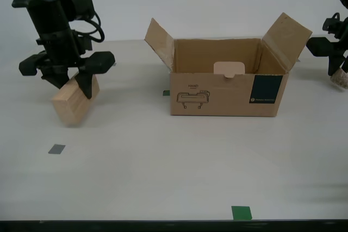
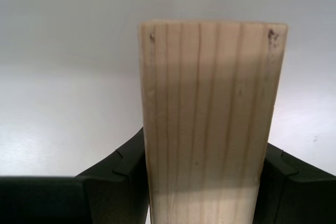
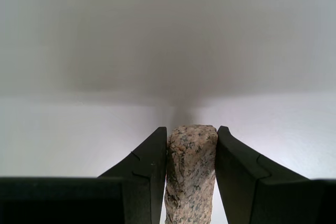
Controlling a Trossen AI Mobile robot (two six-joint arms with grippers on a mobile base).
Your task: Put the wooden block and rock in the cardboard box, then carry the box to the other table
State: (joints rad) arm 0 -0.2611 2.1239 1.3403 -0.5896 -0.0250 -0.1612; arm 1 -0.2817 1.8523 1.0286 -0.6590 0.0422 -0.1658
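So my second gripper (image 1: 69, 82) is clamped on the wooden block (image 1: 75, 102), which hangs tilted between its jaws, off toward the exterior view's left of the cardboard box (image 1: 225, 88). My first gripper (image 1: 338, 74) has the rock (image 1: 341, 80) pinched tight, out past the box's other side, flaps open.

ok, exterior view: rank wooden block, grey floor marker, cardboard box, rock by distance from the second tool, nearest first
1. wooden block, clamped in my second tool, exterior view's left.
2. grey marker, on the table in front of the block.
3. cardboard box, centre, flaps open.
4. rock, held by my first tool at the exterior view's right edge.
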